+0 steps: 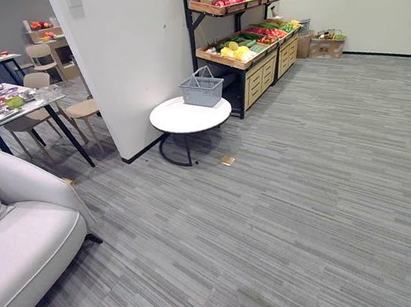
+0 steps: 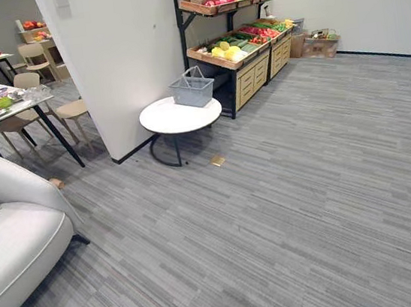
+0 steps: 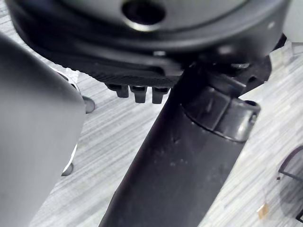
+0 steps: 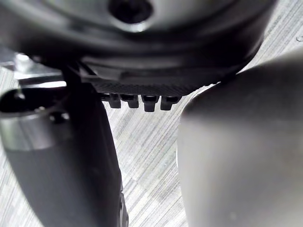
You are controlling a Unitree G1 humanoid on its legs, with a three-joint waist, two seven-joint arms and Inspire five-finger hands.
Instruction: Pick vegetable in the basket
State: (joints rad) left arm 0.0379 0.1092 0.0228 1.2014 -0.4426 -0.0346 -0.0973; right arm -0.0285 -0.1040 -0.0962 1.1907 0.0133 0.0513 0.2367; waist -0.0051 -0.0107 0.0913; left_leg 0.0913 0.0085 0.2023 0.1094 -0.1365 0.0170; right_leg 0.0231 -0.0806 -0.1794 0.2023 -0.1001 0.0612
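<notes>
The grey basket point(image 1: 202, 89) sits on the round white bench point(image 1: 178, 121), at its back edge. The vegetables point(image 1: 243, 45) lie on the wooden shelf point(image 1: 256, 79) just behind the bench. The left hand point(image 3: 135, 75) and right hand point(image 4: 137, 87) are well away from the bench. Their fingers point(image 3: 138, 93) are loose in a row and hold nothing.

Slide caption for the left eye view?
Grey basket on round white table beside stocked produce shelves; grey sofa at near left.
</notes>
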